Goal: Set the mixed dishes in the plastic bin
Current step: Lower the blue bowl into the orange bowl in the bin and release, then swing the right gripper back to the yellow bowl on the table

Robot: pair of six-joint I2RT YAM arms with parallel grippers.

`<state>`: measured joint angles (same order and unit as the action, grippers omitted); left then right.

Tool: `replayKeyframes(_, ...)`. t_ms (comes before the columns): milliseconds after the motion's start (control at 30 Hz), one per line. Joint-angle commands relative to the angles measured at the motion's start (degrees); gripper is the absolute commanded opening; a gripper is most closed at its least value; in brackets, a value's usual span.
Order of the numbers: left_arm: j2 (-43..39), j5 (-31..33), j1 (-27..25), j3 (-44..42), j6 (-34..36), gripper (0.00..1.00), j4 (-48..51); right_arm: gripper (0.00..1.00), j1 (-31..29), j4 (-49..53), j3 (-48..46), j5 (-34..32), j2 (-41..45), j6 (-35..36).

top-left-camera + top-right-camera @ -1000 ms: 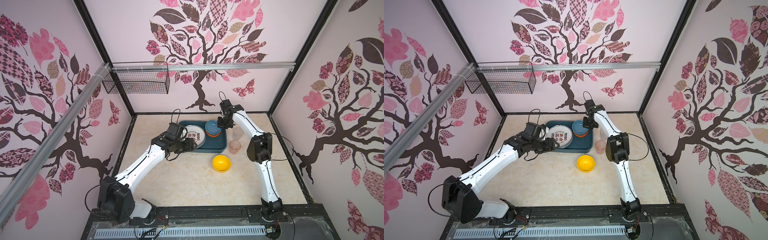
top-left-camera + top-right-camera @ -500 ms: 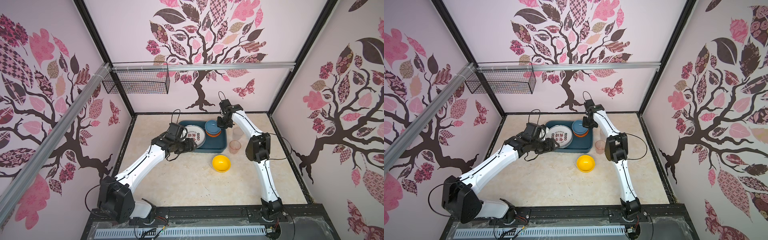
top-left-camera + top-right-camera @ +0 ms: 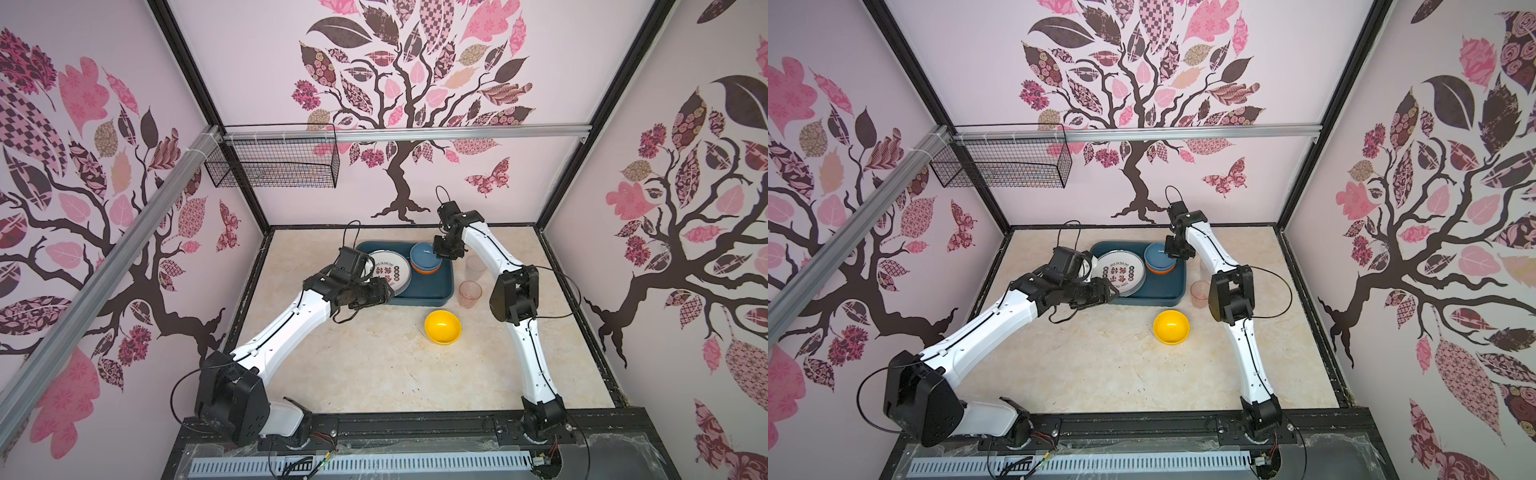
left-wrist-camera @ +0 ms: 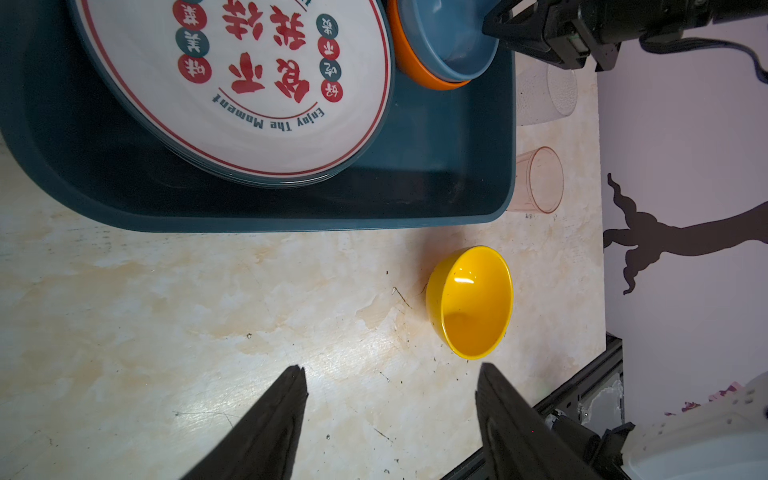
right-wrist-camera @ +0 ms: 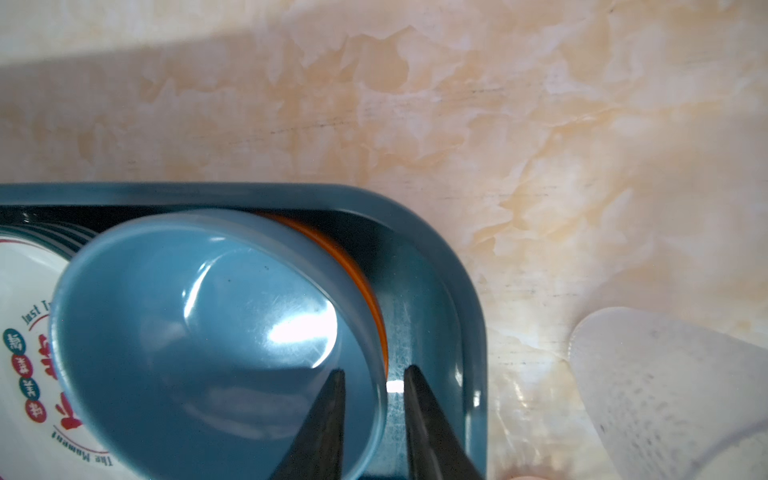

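Found right gripper (image 5: 374, 370) with jaws slightly parted astride rim of blue bowl (image 5: 187, 332), not pinching it. Noted that bowl nested in orange bowl (image 4: 411, 68), beside plate (image 3: 388, 270), at far right corner of bin (image 3: 432, 289). Found left gripper (image 4: 388, 374) spread wide, empty, above desk (image 4: 208, 311). Recorded pinkish cup (image 3: 470, 294) and clear cup (image 3: 475, 266) on desk beside bin's right edge, yellow bowl (image 3: 443, 327) off its near right corner.

Both top views are bright and evenly lit, with wide-angle stretching toward the edges. Shadows on the desk (image 3: 374, 374) are faint. In the right wrist view a white glare patch sits in the blue bowl (image 5: 199, 353), a broad shadow crosses the desk, and the clear cup (image 5: 673, 395) is blurred. The left pincer (image 4: 390, 374) looks dark and soft-edged.
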<state>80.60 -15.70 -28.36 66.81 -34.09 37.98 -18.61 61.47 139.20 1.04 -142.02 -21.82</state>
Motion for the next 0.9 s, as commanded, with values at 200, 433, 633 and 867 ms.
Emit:
replayKeyframes(200, -2.12, -1.32, 0.26, -2.48, -0.02, 0.68, -1.26, 0.36, -0.02, -1.19, -5.03, -1.92, 9.89, -0.4)
replayKeyframes(433, -3.99, -5.65, 0.23, -4.12, 0.88, 0.68, -2.12, 0.41, -0.02, -5.77, -18.01, -0.2, 21.87, -0.59)
replayKeyframes(633, -6.05, -10.63, 0.15, -5.96, 1.64, 0.67, -3.01, 0.45, -0.02, -14.4, -36.13, 3.78, 36.02, -2.23)
replayKeyframes(867, -7.9, -14.6, -1.35, -8.11, 3.45, 0.66, -3.46, 0.47, -0.02, -21.83, -55.66, 8.99, 51.03, -5.12)
